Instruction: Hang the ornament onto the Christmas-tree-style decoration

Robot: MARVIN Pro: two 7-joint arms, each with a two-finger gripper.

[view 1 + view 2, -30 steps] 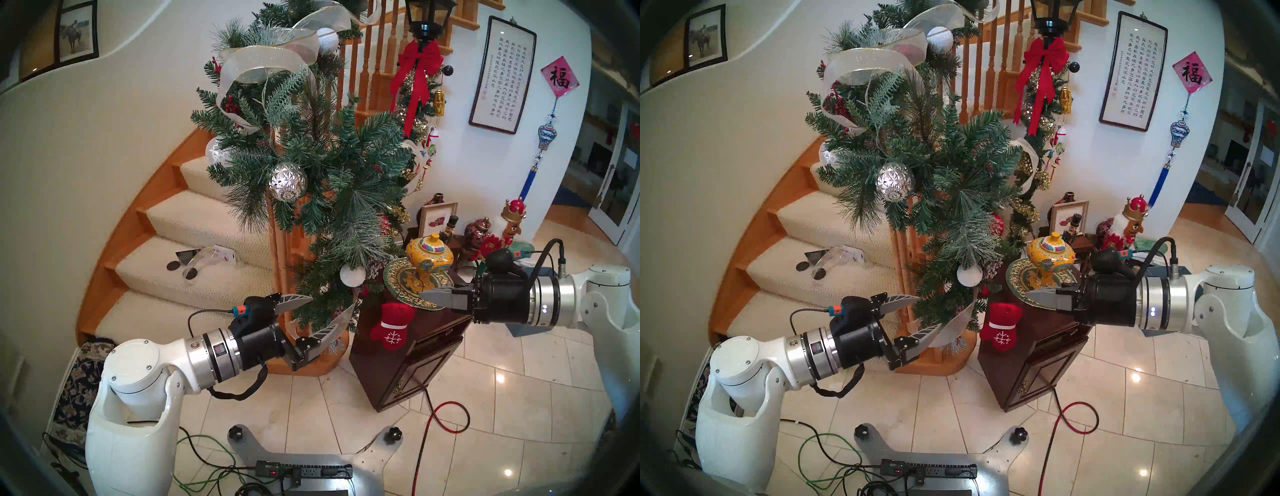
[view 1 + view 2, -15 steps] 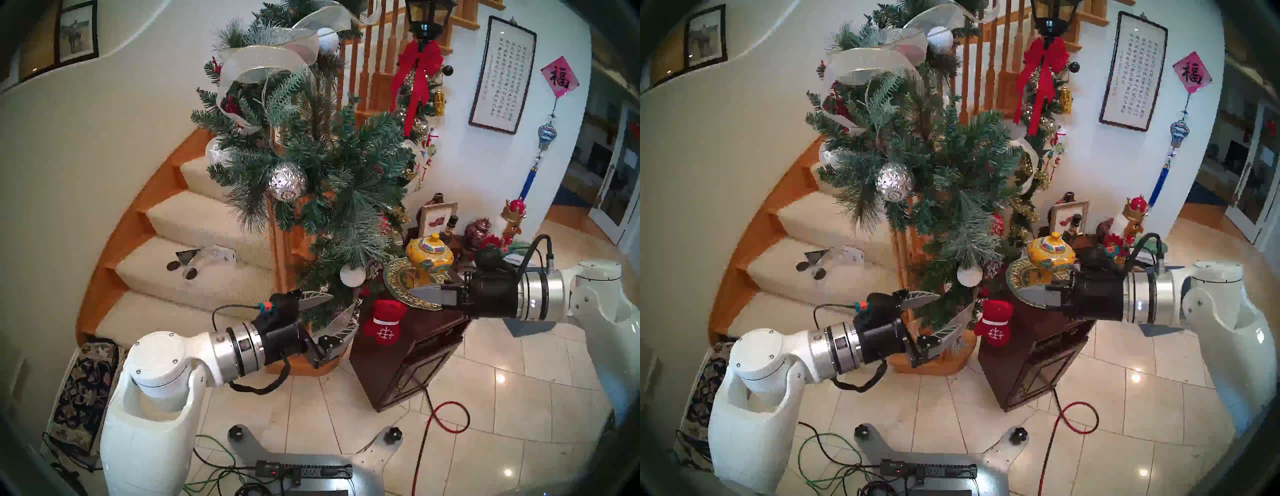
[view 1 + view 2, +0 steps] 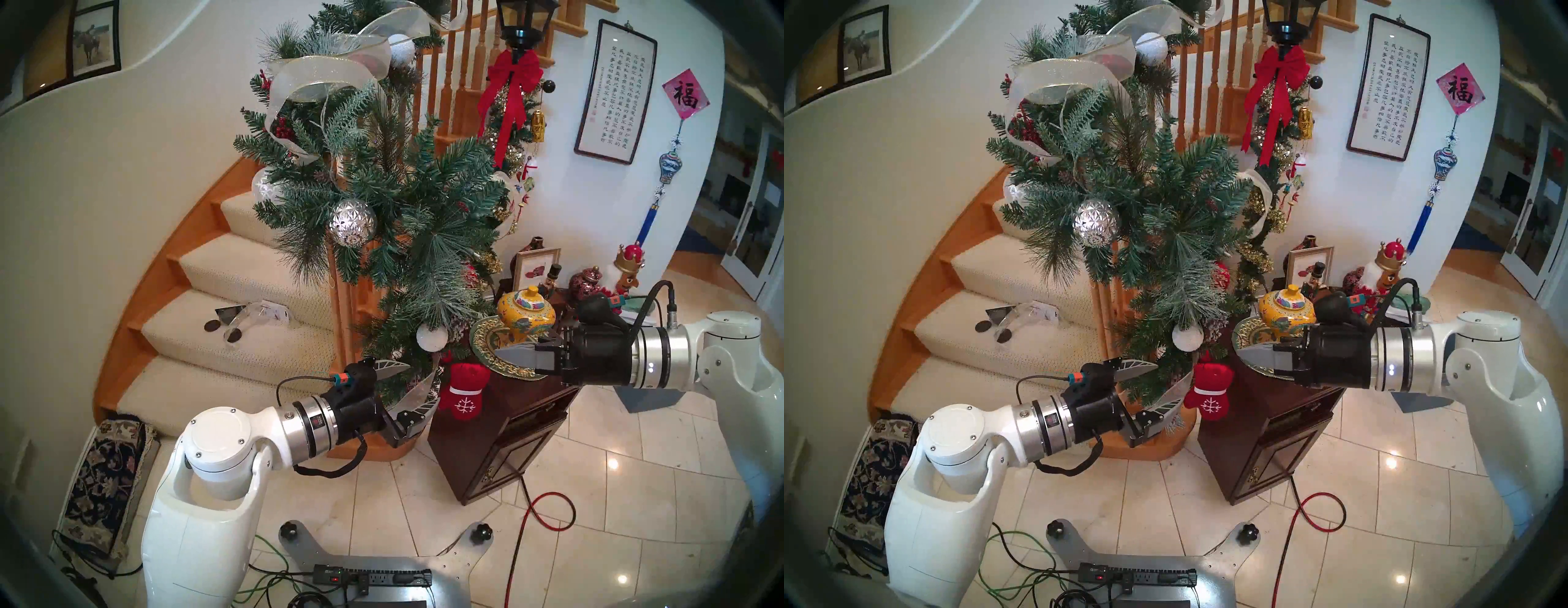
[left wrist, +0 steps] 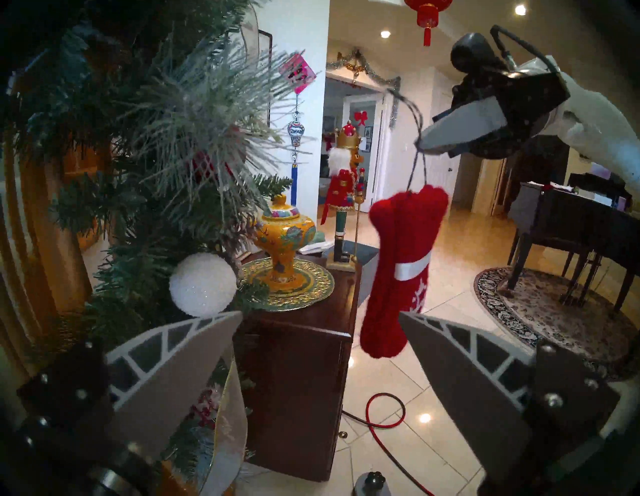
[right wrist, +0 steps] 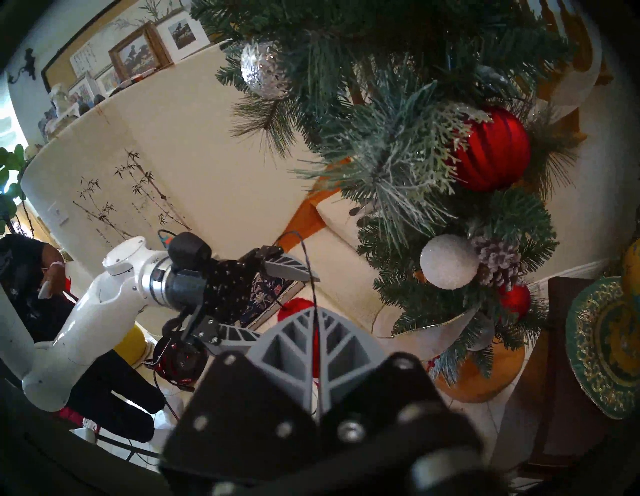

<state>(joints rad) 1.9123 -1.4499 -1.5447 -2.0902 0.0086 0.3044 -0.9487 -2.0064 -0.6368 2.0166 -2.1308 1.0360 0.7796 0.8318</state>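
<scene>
In the head views, the red mitten ornament (image 3: pixel 462 392) hangs by its thin dark loop (image 4: pixel 415 162) from the clenched right gripper (image 3: pixel 502 352), just beside the lower garland (image 3: pixel 394 237); the left gripper (image 3: pixel 413 384) is spread wide near it. A red wall plaque (image 3: pixel 685 95) reads 福. In the left wrist view, the mitten looks soft and light, so the loop is the best place to hold. In the right wrist view, the loop runs between the closed jaws.
</scene>
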